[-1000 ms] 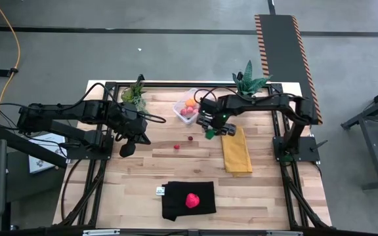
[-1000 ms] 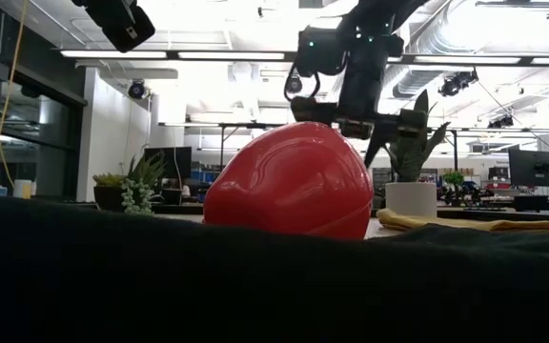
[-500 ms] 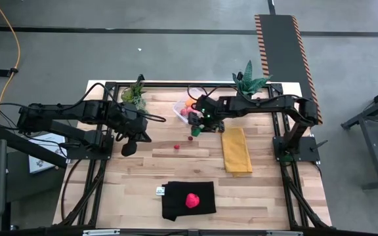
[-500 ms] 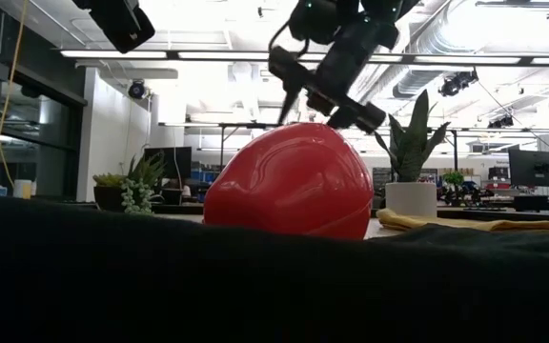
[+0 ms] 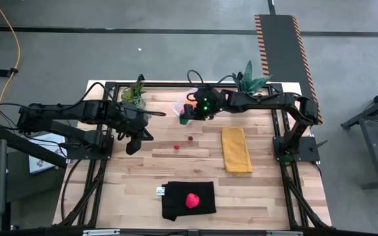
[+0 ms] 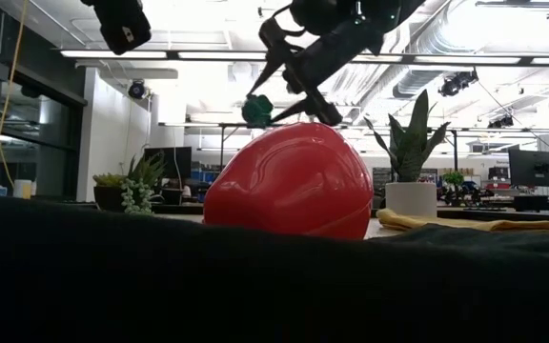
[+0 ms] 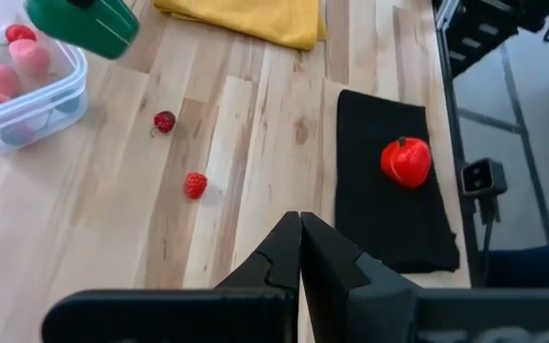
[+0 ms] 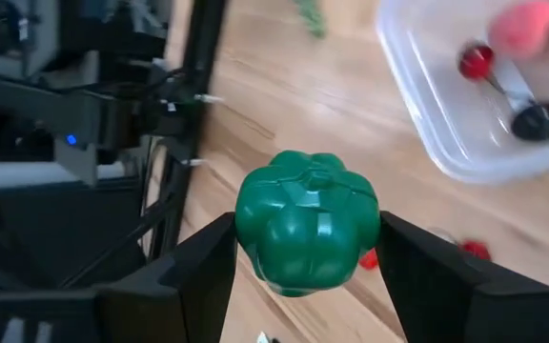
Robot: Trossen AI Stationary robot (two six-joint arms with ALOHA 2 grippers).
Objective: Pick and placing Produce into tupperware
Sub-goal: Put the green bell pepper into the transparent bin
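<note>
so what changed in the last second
The right end effector, shut on the green pepper, moved from beside the yellow cloth leftward to the clear tub. The left end effector stayed shut; the loose berries and the strawberry did not move.

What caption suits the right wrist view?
Right gripper holds a green toy pepper beside the clear tub.

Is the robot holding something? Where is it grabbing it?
Yes, the right gripper pinches a green toy pepper by its two sides. The left gripper is shut and holds nothing.
</note>
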